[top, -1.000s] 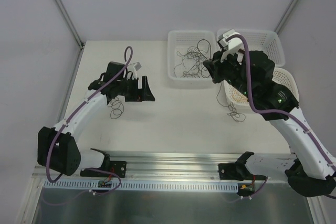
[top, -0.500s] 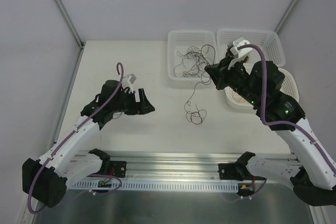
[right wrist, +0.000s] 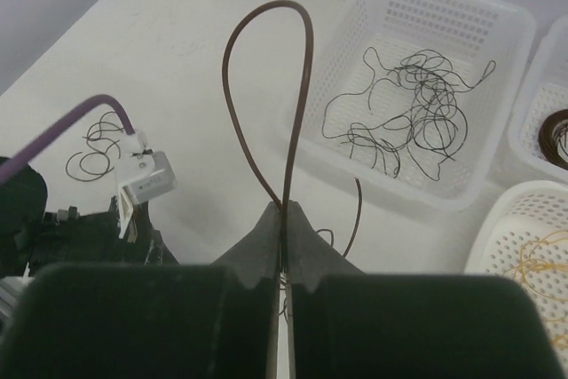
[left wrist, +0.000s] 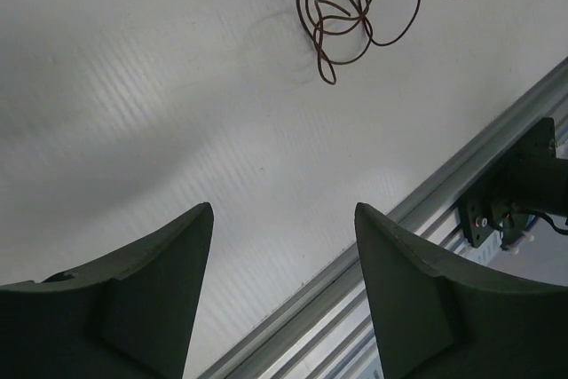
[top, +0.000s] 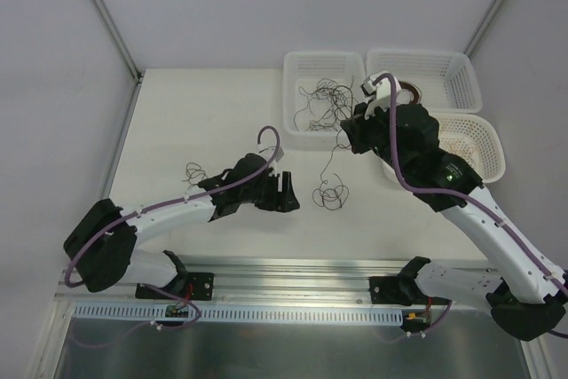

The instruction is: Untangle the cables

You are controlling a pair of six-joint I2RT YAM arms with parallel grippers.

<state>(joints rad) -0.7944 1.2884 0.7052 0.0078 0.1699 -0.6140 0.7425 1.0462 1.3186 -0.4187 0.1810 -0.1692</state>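
Note:
The cables are thin curly wires. A dark brown cable (right wrist: 266,86) loops up out of my right gripper (right wrist: 282,210), which is shut on it above the table in front of the baskets. In the top view it hangs from that right gripper (top: 348,135) down to a small coil (top: 331,194) on the table. My left gripper (top: 291,193) is low over the table just left of that coil, open and holding nothing. In the left wrist view the coil (left wrist: 351,19) lies ahead of the left gripper (left wrist: 282,209). A tangle of black cables (top: 324,104) fills the left basket.
A single black cable (top: 193,172) lies on the table to the left. A far right basket (top: 448,73) holds a dark coil, and a near right basket (top: 484,153) holds yellow cables (right wrist: 532,264). The metal rail (left wrist: 461,175) runs along the near table edge.
My left arm has swung right across the table to just beside the brown coil, its jaws a little narrower. The right gripper has lowered the brown cable a little.

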